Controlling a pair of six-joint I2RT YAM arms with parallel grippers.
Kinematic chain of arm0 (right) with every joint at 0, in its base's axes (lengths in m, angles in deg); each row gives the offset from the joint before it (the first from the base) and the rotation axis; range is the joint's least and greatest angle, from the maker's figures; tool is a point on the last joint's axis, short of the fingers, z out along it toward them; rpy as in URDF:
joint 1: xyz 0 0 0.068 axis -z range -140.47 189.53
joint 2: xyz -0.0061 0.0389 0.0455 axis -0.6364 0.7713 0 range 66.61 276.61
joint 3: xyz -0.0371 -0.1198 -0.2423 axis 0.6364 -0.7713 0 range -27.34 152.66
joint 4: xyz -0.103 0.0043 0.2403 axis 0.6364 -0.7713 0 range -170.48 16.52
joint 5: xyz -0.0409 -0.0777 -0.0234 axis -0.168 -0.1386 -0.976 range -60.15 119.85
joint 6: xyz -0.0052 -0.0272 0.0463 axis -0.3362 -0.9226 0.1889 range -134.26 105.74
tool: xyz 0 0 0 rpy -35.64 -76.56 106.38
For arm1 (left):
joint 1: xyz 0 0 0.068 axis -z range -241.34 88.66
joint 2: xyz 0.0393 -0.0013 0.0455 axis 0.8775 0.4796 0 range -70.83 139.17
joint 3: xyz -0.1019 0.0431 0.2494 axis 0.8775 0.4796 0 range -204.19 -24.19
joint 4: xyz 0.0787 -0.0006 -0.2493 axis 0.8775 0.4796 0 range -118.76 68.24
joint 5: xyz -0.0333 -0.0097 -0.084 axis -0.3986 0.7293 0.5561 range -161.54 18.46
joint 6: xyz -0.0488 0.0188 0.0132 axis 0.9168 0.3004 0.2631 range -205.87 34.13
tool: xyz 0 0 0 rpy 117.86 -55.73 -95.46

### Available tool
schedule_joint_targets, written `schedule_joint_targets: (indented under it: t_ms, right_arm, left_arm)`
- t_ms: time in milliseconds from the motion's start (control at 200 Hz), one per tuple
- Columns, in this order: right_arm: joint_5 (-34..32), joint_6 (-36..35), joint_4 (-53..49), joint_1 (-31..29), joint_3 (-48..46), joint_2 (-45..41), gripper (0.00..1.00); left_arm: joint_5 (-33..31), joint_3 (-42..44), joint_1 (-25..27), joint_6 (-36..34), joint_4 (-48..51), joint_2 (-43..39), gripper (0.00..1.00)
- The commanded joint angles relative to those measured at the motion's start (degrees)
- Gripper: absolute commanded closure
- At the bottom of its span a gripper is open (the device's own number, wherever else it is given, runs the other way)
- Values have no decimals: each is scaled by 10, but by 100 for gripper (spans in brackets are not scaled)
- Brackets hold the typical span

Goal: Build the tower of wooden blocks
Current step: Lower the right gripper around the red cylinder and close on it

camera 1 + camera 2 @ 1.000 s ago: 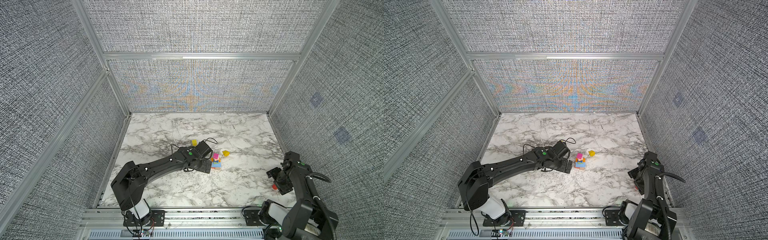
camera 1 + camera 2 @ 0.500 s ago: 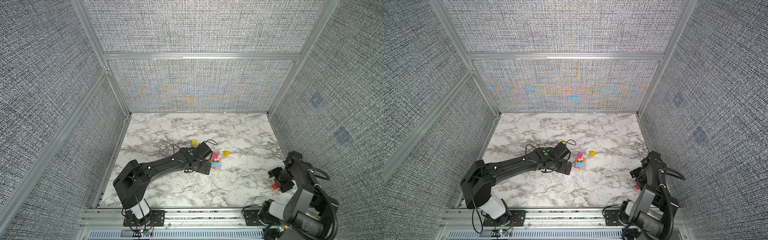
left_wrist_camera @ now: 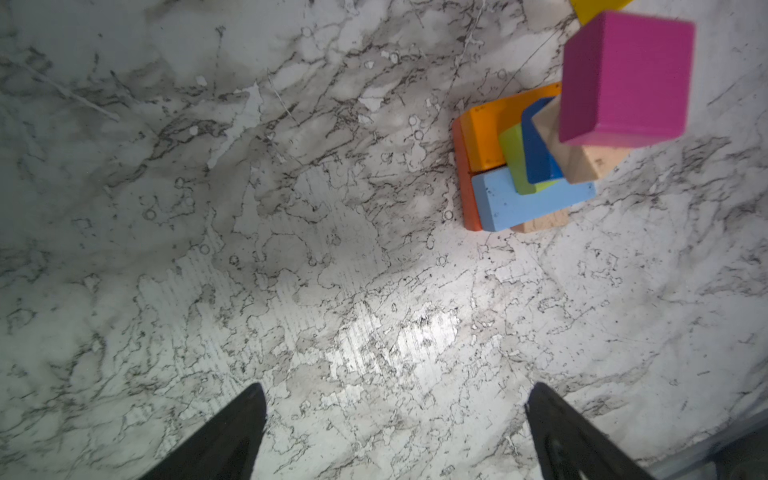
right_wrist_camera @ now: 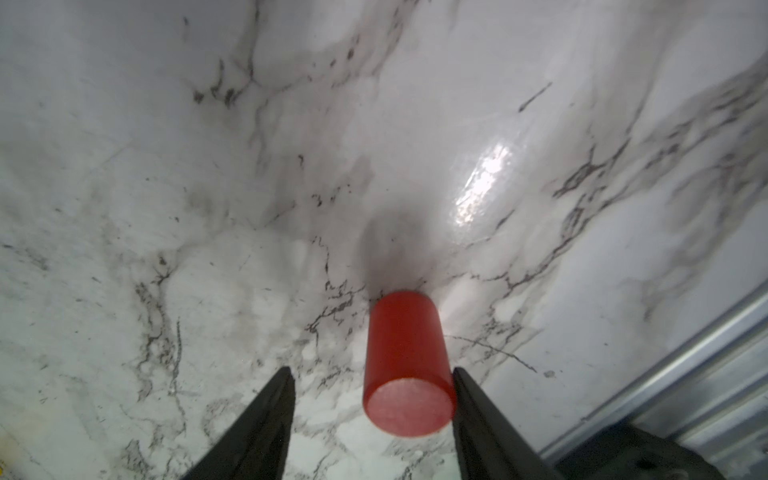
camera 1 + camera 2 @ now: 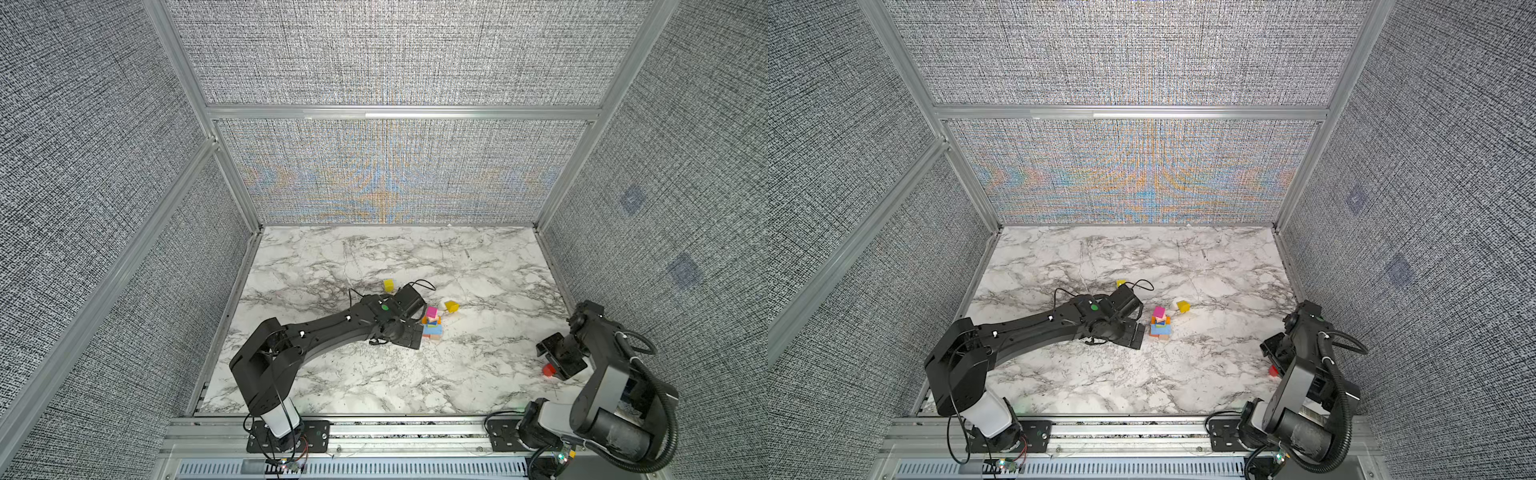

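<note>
Left jaws gaped empty just beside the tower (image 5: 432, 321); right jaws, unclenched, straddled the red cylinder (image 4: 407, 365) near the tabletop (image 5: 457, 374) edge

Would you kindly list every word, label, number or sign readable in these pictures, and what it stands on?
No text can be read anywhere.
Upper tan block: tiny dark marks, too small to read.
Left arm: a plain green dot, no lettering.
Right wall: two faint dark squares, too blurred to read.
</note>
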State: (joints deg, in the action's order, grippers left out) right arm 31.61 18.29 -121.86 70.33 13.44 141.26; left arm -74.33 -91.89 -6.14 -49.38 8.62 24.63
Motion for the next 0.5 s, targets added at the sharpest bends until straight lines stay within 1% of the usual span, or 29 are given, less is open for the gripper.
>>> schedule_joint_targets:
  t_ms: [0, 110, 220, 410, 495]
  right_arm:
    - [15, -11, 5, 0, -1, 7, 39]
    - [15, -15, 6, 0, 4, 10, 42]
    - [19, -19, 9, 0, 3, 11, 50]
    - [23, -22, 12, -1, 4, 17, 56]
    - [24, -23, 13, -3, 4, 16, 62]
  left_arm:
    - [4, 0, -1, 0, -6, 2, 2]
    - [3, 0, -1, 0, -7, 4, 1]
    - [4, 2, -1, 0, -10, 6, 1]
    - [4, 6, -1, 1, -14, 7, 1]
    - [-1, 9, -2, 0, -15, 6, 1]
